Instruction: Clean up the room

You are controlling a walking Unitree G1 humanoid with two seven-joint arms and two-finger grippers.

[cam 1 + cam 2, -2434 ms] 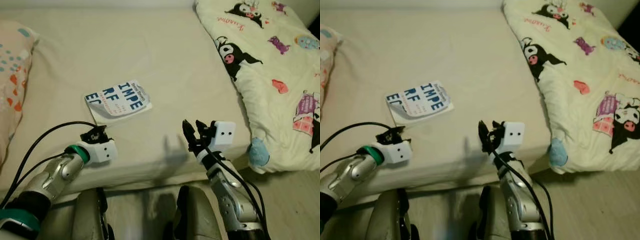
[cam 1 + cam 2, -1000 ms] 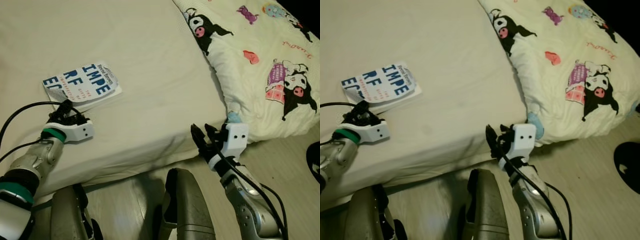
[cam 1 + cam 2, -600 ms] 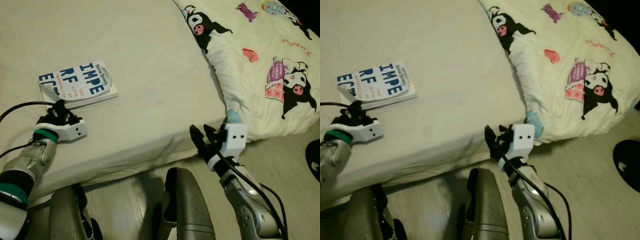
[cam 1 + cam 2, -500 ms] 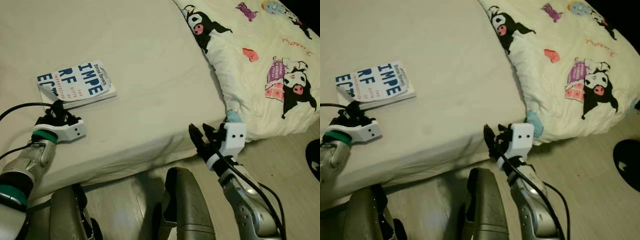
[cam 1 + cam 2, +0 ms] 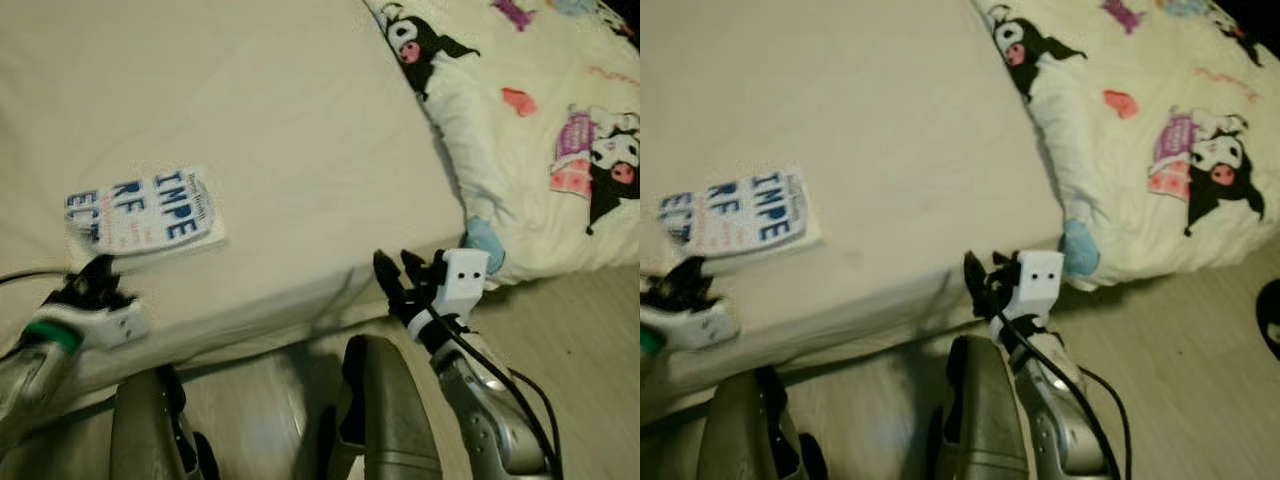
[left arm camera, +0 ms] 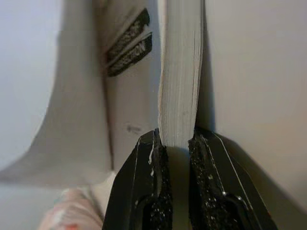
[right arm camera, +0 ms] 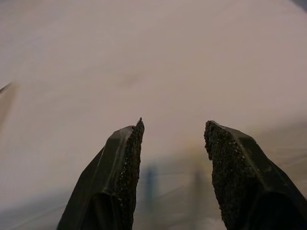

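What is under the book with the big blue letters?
The book lies on the cream bed sheet. The left gripper's fingers pinch its near edge. The sheet directly beneath stays covered.

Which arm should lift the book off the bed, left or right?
Left. The left gripper is shut on the book edge; the right gripper hangs open off the bed.

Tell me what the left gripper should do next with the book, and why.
Probably lift it straight up off the bed. The left gripper has its fingers closed on the near edge of the book, which lies flat on the sheet. The right gripper is open and idle by the bed's edge.
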